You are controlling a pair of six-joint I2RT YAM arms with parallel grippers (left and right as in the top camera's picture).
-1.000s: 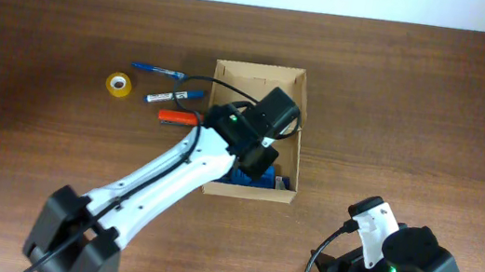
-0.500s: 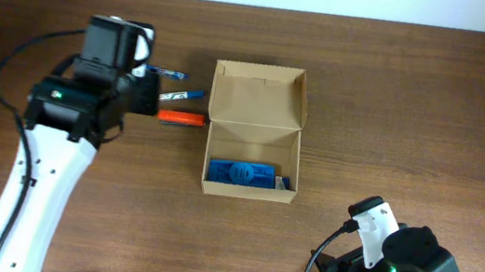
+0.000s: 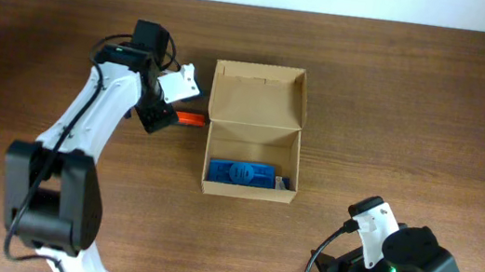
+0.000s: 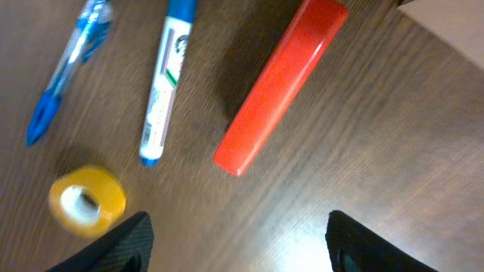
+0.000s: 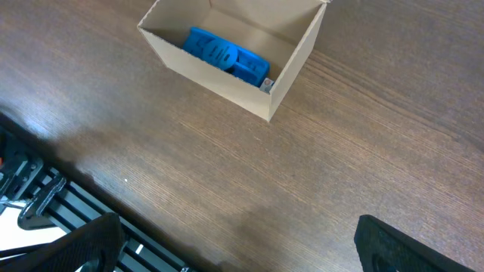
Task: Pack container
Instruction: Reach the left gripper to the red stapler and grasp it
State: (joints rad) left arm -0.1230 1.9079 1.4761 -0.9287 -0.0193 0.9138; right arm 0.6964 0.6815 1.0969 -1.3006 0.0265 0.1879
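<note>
- Fetching step: the left gripper (image 4: 238, 230) hovers by the red bar (image 4: 280, 83), jaws wide and empty.
- Next, I'd say: drop down, pinch the bar, and carry it to the box (image 3: 258, 101).
- The right gripper (image 5: 238, 230), parked, seems spread wide too.

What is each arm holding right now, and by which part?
Nothing. The left jaws stand open near the red case; the right jaws are open and empty too.

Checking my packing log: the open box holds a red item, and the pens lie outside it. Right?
Not quite: the item in the box is blue, not red, as the overhead view shows. The pens do lie outside it.
</note>
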